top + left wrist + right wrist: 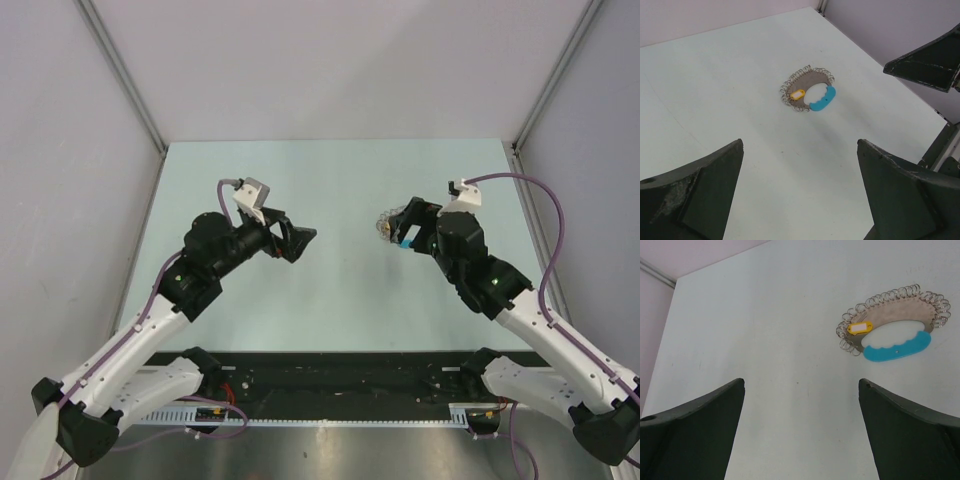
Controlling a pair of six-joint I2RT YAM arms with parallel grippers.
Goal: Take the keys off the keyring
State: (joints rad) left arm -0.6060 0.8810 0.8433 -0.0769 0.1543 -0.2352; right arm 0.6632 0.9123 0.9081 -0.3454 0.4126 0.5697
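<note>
Currently, the keys [892, 322] are seen lying flat on the pale green counter [330, 180], right of its middle and nearer the right edge than the left; they are laid out as a fan of small silvery wire loops round a tan crescent [905, 312]; a bright blue scalloped piece [897, 347] is set along the crescent's inner side and a small yellow tag [860, 328] at one end; the keyring itself cannot be told apart from the bunch. The right tool [398, 228] is held high above the counter, on the bunch's right-edge side, and partly covers it in the top view; its fingers are spread wide and nothing is gripped; in the right wrist view the bunch is seen ahead of the fingertips and off to one side, not between them. The left tool [303, 245] is held left of the counter's middle, well apart from the keys and pointed toward them; its fingers are likewise spread and nothing is held.
</note>
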